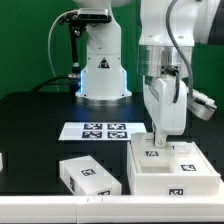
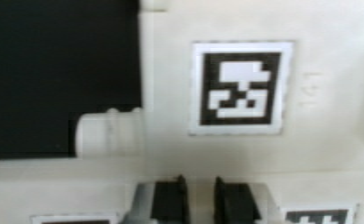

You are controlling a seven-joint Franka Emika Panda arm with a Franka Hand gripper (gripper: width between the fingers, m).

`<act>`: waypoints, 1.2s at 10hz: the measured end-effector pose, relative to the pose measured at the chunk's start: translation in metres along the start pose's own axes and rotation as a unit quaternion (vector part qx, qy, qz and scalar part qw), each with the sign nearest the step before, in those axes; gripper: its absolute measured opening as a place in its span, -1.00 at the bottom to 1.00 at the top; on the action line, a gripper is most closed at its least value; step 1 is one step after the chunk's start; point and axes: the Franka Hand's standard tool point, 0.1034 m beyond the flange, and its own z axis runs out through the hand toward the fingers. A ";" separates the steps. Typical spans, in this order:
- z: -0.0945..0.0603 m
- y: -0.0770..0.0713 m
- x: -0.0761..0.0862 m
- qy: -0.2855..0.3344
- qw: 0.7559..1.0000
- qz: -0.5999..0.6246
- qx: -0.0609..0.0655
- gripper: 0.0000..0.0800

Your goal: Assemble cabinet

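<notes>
Item: the cabinet (image 1: 176, 178), a large white box body bearing black-and-white square tags.
Location: it is sitting on the black table (image 1: 35, 125) at the exterior view's lower right, near the front edge. The marker board (image 1: 103, 130) is lying just behind it, toward the exterior view's left.
Gripper: the gripper (image 1: 163, 135) is hanging straight down over the cabinet's top, and contact is not showing clearly.
Fingers: in the wrist view the two dark fingers (image 2: 161, 203) are standing close together with a thin pale strip between them. I cannot tell whether they are clamping it.
Handling (judged): rigid thin-walled plastic, likely light for its bulk, smooth and rather slippery. It is probably going to slide under a sideways push, and its walls may flex under a hard squeeze.
Hold (judged): the body is looking too wide for the jaws, so a thin wall or top edge, taken near its middle, is offering the only workable span.
Neighbouring stock: a smaller white block (image 1: 90, 176) is lying beside the cabinet on the exterior view's left, apart from it.
Wrist detail: a white face is showing a tag (image 2: 245, 85) and a short round stub (image 2: 104, 135) jutting from its side.
Hidden: the cabinet's interior is not showing, and the arm is covering part of its top. The wrist view is blurring, so which part that face belongs to is uncertain.
</notes>
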 end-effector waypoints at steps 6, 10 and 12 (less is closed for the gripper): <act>0.000 -0.004 0.002 0.000 1.000 0.002 0.002 -0.84; 0.002 -0.046 0.000 0.017 0.999 -0.004 0.027 -0.84; 0.003 -0.047 0.000 0.020 0.999 -0.006 0.026 -0.84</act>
